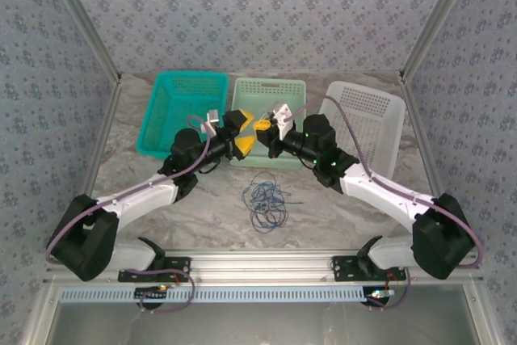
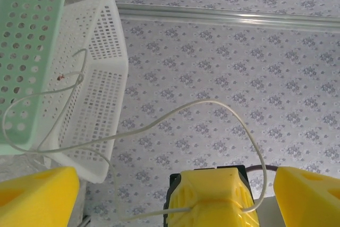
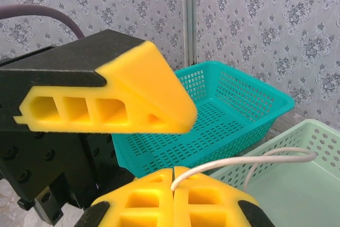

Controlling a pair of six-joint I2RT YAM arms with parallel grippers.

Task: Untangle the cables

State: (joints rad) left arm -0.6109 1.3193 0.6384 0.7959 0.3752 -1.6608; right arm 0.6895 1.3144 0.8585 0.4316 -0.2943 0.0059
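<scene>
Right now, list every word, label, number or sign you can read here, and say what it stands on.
No text can be read in any view.
Teal basket, green basket, white basket: no labels or print.
Cream cable: no tag.
Wall covering: flower pattern, no lettering.
Small board on the near rail: too small to read.

Three plastic baskets sit side by side along the back of the marble-look desk point(image 1: 194, 220): a teal basket point(image 1: 159, 119) on the left, a mint green basket point(image 1: 269, 84) in the middle and a white basket point(image 1: 380, 119) on the right. There's grey floral wallpaper point(image 1: 242, 14) all around, with metal frame posts point(image 1: 432, 22) in the corners.
</scene>
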